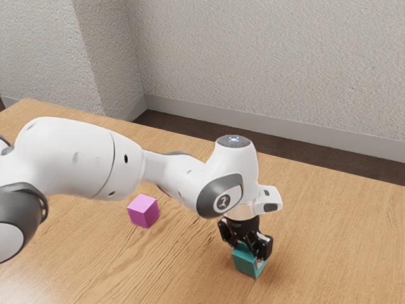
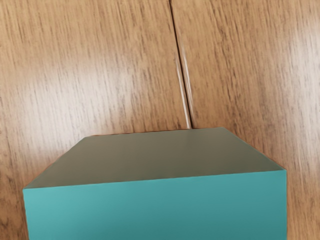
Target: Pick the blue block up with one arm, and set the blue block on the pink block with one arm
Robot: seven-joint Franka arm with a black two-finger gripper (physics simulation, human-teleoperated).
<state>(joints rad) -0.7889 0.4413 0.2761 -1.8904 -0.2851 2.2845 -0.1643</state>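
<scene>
The blue block (image 1: pixel 247 263), teal in colour, rests on the wooden table near the front, toward the exterior view's right. My gripper (image 1: pixel 249 249) is straight down on it, its black hand covering the block's top. In the wrist view the blue block (image 2: pixel 160 200) looms large just under the hand, showing its top face and one side. The pink block (image 1: pixel 143 210) stands alone on the table toward the exterior view's left of the gripper, about three block widths away and a little farther back.
The wooden table (image 1: pixel 329 221) stretches wide toward the exterior view's right. A seam between boards (image 2: pixel 182 75) runs away from the blue block. My white arm (image 1: pixel 95 164) reaches in low from the left, passing behind the pink block.
</scene>
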